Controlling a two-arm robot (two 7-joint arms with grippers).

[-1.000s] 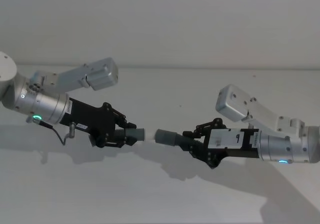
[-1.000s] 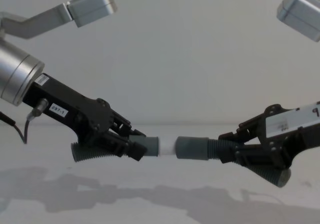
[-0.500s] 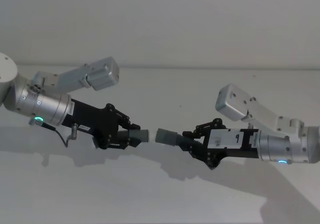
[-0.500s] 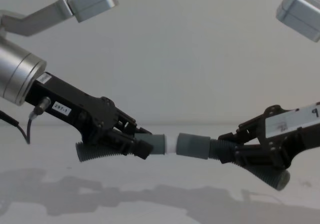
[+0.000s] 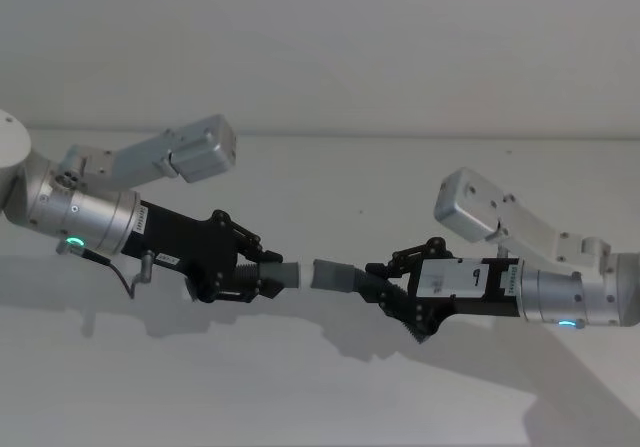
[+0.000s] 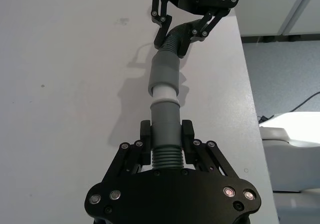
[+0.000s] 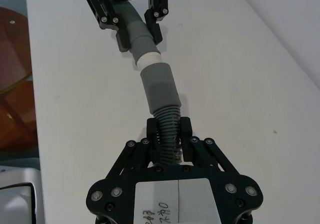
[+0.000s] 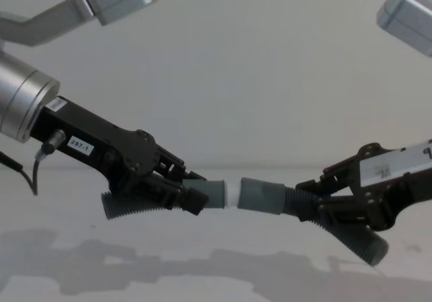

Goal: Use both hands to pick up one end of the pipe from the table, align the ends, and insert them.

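Note:
Both pieces of the pipe are held in the air above the white table (image 5: 300, 397). My left gripper (image 5: 256, 275) is shut on the grey cuff of the left piece (image 8: 214, 194), which ends in a white tip (image 8: 233, 194). My right gripper (image 5: 386, 288) is shut on the right piece (image 8: 262, 195), its tail hanging down behind the fingers. The two cuffs face each other nearly in line. In the left wrist view the white tip (image 6: 165, 93) meets the mouth of the right cuff (image 6: 164, 71); how far in it sits I cannot tell.
The table's side edge (image 6: 247, 73) runs close by in the left wrist view, with grey floor beyond it. A pale wall (image 5: 320, 47) rises behind the table.
My left gripper has moved right with its piece, so the white stretch between the cuffs has shortened. The right piece's tail now hangs lower.

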